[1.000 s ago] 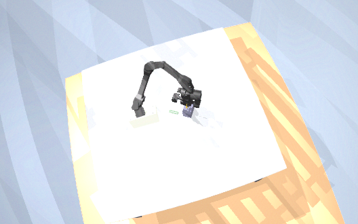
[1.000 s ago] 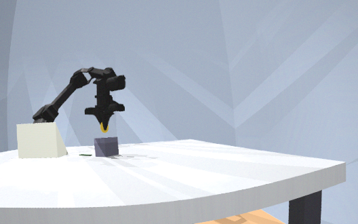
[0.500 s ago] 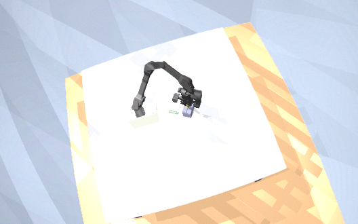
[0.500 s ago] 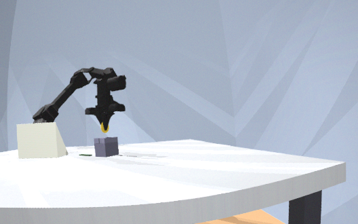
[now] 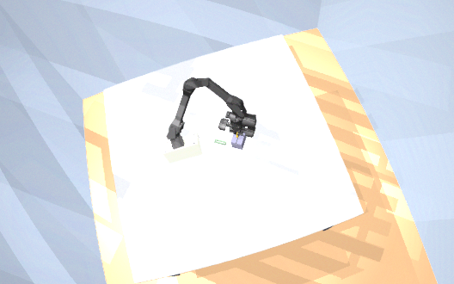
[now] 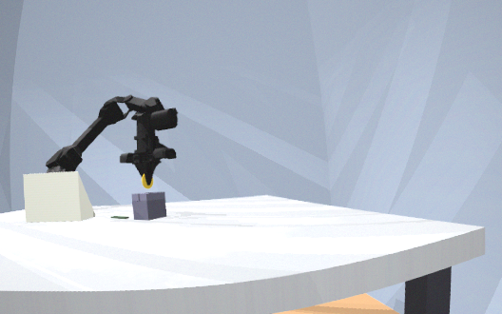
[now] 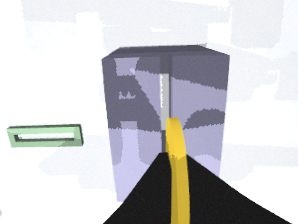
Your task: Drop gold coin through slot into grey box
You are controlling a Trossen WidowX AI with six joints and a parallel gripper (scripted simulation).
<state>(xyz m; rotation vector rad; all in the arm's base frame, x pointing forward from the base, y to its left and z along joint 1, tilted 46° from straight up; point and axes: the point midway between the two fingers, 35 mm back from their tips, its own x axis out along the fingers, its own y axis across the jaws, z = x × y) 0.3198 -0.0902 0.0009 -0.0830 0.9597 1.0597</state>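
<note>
— White tabletop (image 6: 285,238), pale blue backdrop: what is seen above the grey box (image 6: 149,206)?

— The gold coin (image 6: 146,181) is pinched edge-on between the black fingers of the gripper (image 6: 147,177), which is pointed straight down, and is held just above the lid, apart from it.

— How is the coin lined up in the wrist view?

— Its lower edge (image 7: 174,137) is seen in line with the narrow slot (image 7: 164,96) in the lid.

— And the holder?

— The dark-green holder (image 7: 45,135) is left lying flat on the table, just beside the box, with a cream block (image 6: 54,196) seen farther off at the arm's base.
</note>
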